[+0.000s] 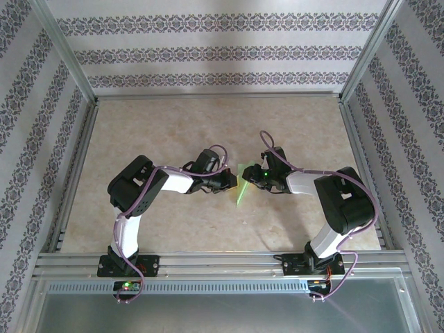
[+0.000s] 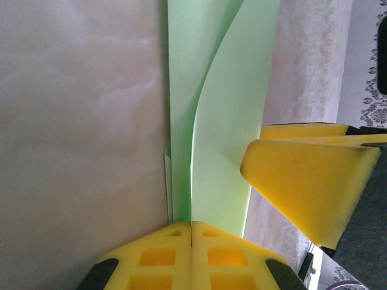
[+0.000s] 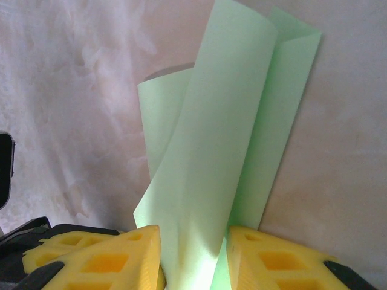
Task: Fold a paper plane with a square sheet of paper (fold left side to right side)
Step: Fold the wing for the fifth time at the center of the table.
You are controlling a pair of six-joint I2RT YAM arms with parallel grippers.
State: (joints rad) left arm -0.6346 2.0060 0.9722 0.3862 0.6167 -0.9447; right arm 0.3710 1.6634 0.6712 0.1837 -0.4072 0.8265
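Note:
The square sheet of paper (image 1: 241, 186) is light green and folded into a long narrow strip. It stands partly lifted off the table between both grippers at mid-table. My left gripper (image 1: 232, 182) comes in from the left and is shut on the paper's near edge (image 2: 191, 225); the strip (image 2: 224, 121) runs away from it with one layer curling up. My right gripper (image 1: 252, 177) faces it from the right, and one of its yellow fingers (image 2: 302, 181) presses beside the strip. In the right wrist view its jaws (image 3: 193, 232) stand apart, with a curled flap of paper (image 3: 211, 133) rising between them.
The beige marbled tabletop (image 1: 173, 125) lies bare around the paper. Aluminium frame rails (image 1: 222, 260) border the near edge and both sides, with patterned walls (image 1: 208, 48) behind. The two arm bases sit at the near rail.

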